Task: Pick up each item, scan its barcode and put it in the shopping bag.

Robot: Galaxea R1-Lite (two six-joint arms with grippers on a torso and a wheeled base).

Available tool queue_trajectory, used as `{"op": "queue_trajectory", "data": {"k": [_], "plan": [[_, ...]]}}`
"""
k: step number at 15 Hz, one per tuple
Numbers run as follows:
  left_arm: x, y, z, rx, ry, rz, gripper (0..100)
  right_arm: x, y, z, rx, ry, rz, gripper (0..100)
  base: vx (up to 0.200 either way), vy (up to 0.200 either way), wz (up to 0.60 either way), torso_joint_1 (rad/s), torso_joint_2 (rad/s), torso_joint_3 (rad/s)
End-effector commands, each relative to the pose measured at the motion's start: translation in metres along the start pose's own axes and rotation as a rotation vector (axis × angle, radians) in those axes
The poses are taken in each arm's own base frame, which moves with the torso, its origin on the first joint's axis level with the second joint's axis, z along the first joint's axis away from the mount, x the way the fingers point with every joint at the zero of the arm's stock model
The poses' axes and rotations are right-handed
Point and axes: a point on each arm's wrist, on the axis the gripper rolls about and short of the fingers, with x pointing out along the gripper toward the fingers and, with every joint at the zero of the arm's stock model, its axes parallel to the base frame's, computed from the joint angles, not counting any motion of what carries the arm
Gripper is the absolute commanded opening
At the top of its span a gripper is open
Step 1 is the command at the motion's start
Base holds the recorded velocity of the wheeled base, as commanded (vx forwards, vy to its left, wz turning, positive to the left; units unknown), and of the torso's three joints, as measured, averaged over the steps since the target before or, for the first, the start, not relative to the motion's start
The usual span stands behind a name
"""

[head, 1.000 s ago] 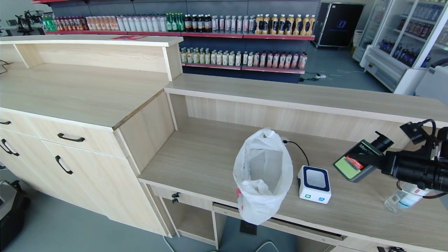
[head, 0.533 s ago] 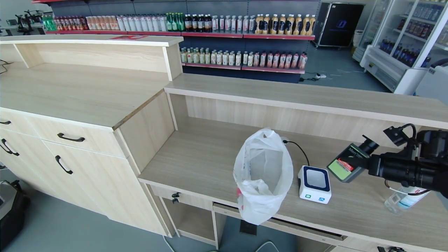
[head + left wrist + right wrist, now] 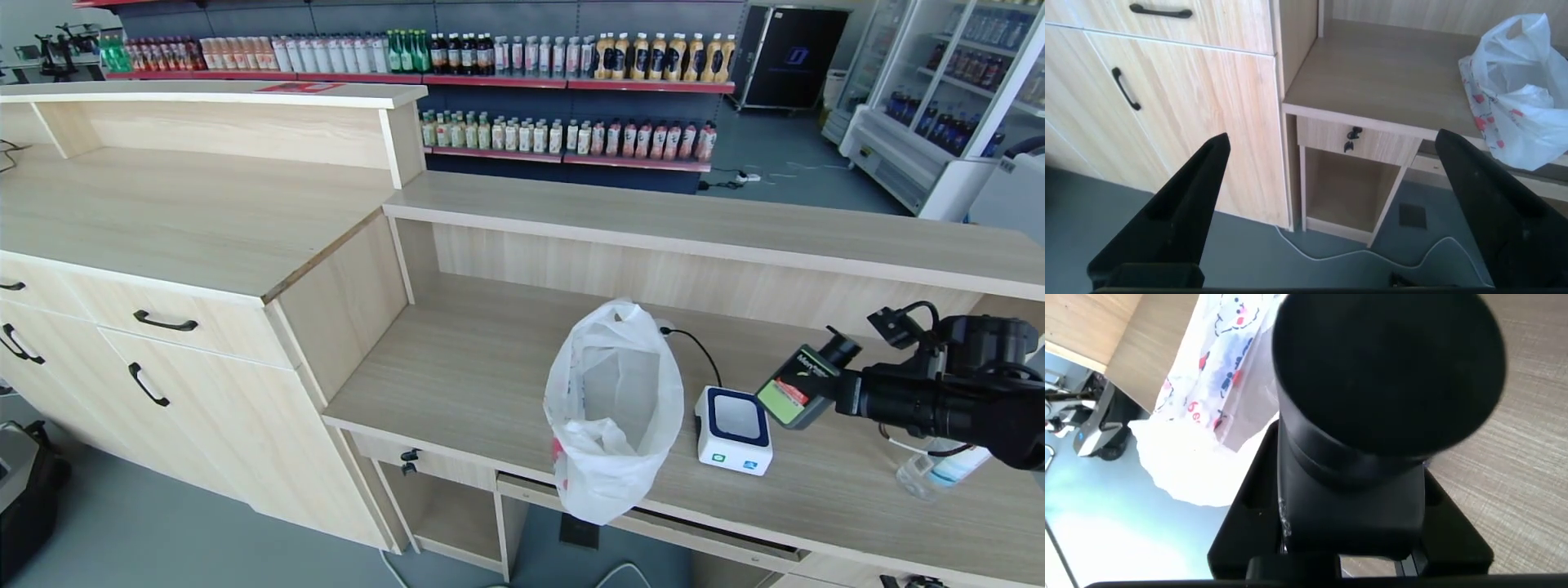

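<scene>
My right gripper (image 3: 826,377) clamped on bottle (image 3: 793,385). Bottle has slid left and down, now up in air just by scanner (image 3: 733,426). Scan comes next, I think. Bag (image 3: 614,408) waits beside scanner. My left gripper (image 3: 1331,140) wide open, holds nothing.

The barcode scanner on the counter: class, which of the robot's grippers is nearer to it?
Right. The right gripper holds a bottle in the air just beside the barcode scanner. The left gripper is out in front of the counter, left of the shopping bag.
</scene>
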Motion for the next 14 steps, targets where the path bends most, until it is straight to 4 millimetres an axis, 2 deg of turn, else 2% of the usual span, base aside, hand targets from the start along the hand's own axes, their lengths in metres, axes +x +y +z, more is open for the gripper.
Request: {"op": "queue_trajectory", "data": {"k": [1, 6, 14], "plan": [[0.0, 0.0, 0.0, 0.0, 0.0, 0.0, 100, 0.012, -0.001, -0.006, -0.001, 0.011, 0.02, 0, 0.0, 0.0, 0.0, 0.0, 0.0, 0.0], [0.0, 0.0, 0.0, 0.0, 0.0, 0.0, 100, 0.028, -0.003, -0.01, -0.023, 0.009, 0.042, 0, 0.0, 0.0, 0.0, 0.0, 0.0, 0.0], [0.0, 0.0, 0.0, 0.0, 0.0, 0.0, 100, 0.036, -0.007, -0.013, -0.021, 0.013, 0.048, 0, 0.0, 0.0, 0.0, 0.0, 0.0, 0.0]]}}
